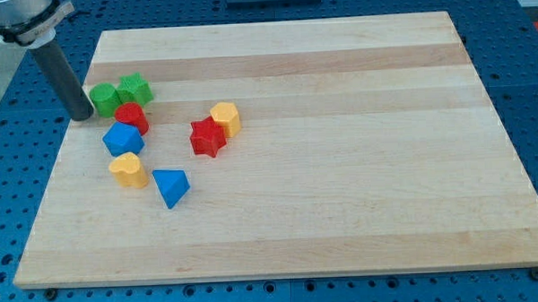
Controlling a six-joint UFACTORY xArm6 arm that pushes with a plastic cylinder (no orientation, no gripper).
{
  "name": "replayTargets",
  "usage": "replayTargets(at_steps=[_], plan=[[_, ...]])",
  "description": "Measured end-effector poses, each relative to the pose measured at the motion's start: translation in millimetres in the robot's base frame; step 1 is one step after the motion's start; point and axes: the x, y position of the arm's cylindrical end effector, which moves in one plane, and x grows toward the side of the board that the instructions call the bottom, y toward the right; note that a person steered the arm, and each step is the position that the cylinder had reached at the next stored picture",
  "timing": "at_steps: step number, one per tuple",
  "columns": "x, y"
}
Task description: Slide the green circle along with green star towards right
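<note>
The green circle (105, 98) lies near the board's left edge, touching the green star (135, 87) on its right. My tip (81, 117) stands just left of the green circle, almost touching it. A red circle (131, 117) sits right below the two green blocks.
A blue block (122, 138) and a yellow heart (128, 169) lie below the red circle. A blue triangle (171, 186) is lower right of them. A red star (207, 137) touches a yellow hexagon (225, 118) near the middle left. The wooden board (341, 166) lies on a blue table.
</note>
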Motion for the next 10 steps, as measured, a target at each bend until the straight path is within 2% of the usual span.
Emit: replayTargets(at_steps=[2,3,4,10], plan=[[12.4,10.7],[10.4,-10.7],[-35.4,-18.8],[-7.8,37.8]])
